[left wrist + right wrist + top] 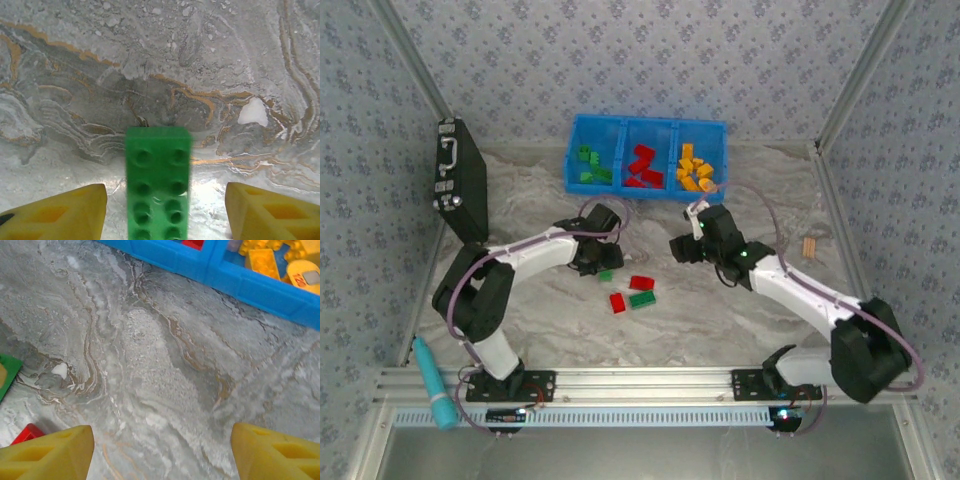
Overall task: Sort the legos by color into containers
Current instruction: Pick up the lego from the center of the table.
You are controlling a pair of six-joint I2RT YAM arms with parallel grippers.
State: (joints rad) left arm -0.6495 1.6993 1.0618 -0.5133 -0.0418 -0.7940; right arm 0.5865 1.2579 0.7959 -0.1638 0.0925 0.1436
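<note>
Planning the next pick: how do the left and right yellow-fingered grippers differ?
The left gripper straddles a green studded plastic brick, gaps either side; the right gripper has bare marbled tabletop between its fingers. The left is by loose bricks; the right nearer the blue plastic bin. Both are open, holding nothing.

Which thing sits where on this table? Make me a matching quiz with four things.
Things:
1. black case
2. blue bin
3. teal stick
4. orange bricks

Places:
A. bin's right compartment
B. far edge of the table, middle
C. near left corner
D. left side, standing on edge

Pairs: 1-D, 2-B, 3-C, 4-A
</note>
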